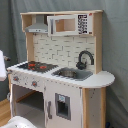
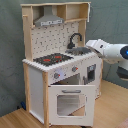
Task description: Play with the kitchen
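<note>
In the first exterior view the kitchen [image 1: 62, 70] is seen standing upright on the floor before a grey curtain, with the grey hood [image 1: 38, 26] over the black-red hob [image 1: 34, 65], and the black tap [image 1: 85, 59] arched over the sink [image 1: 72, 74]. Only a white sliver of the arm [image 1: 2, 65] is caught at the first exterior view's left edge, and it is the claw, just left of the counter's hob end and about level with it. In the second exterior view the oven door [image 2: 69, 101] with its window is shown hanging open at the front, which the first exterior view does not face squarely. The arm [image 2: 110, 51] is seen reaching in from the second exterior view's right, level with the sink end of the counter, probably so that the tap or sink can be reached. Whether the claw is apart or together cannot be told, since its tip is lost against the kitchen's side.
</note>
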You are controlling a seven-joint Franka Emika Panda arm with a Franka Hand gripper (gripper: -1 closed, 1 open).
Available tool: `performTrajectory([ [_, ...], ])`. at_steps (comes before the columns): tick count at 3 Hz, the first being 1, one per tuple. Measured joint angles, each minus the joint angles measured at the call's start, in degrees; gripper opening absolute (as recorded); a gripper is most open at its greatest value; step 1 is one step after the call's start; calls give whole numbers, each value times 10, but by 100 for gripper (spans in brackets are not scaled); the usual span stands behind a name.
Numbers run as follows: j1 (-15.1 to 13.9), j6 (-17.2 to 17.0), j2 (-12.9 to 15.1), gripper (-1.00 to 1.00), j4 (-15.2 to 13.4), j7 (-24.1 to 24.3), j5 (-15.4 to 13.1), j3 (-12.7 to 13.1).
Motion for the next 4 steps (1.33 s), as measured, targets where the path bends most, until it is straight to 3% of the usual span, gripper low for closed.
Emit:
performTrajectory([
  [2,26,-13,18,100,-63,-83,64,-18],
  [4,43,-30,46,100,-105,-149,162,-15],
])
